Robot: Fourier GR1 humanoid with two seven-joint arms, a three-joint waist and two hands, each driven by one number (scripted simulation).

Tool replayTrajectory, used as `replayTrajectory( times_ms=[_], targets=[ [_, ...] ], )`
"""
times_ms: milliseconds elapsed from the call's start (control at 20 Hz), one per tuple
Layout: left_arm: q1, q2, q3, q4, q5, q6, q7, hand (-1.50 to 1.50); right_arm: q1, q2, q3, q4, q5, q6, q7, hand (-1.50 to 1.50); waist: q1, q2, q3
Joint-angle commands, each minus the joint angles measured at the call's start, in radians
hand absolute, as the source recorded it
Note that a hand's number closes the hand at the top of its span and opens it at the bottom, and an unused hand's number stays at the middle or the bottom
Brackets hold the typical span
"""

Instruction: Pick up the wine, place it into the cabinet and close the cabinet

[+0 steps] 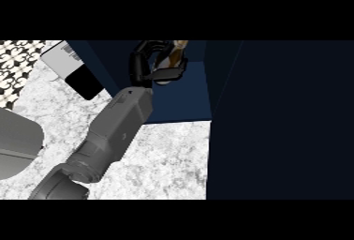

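While the arm reaches up from the lower left, a grey basin [15, 145] sits at the left edge of the marbled bench [166, 159], with a white-and-black box [72, 70] beyond it. One hand [153, 63] shows, at the end of a forearm entering from the lower left; by its side of the view it is judged the left hand. Its fingers curl round the wine [178, 52], which is held inside the open cabinet [187, 98], mostly hidden by the hand. Whether the bottle rests on the cabinet floor cannot be told. Right: the dark door [283, 117] stands open. Right hand not seen. Risks: releasing before the bottle is seated could tip it; the withdrawing fingers could drag it over; closing the door with the forearm inside would jam.
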Motion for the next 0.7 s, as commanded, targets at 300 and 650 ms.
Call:
replayTrajectory(
  times_ms=[300,650],
  targets=[
    [0.003,0.022,0.017,0.101,-0.028,0.042,-0.016,-1.5,0.016,0.011,0.017,-0.031,0.002,0.002,-0.028,-1.5,-0.008,0.018,-0.005],
    [0.013,0.0,-0.004,0.129,-0.07,0.1,-0.047,-1.5,-0.007,0.012,-0.004,-0.027,-0.033,-0.014,-0.006,-1.5,-0.009,0.018,-0.006]
  ],
)
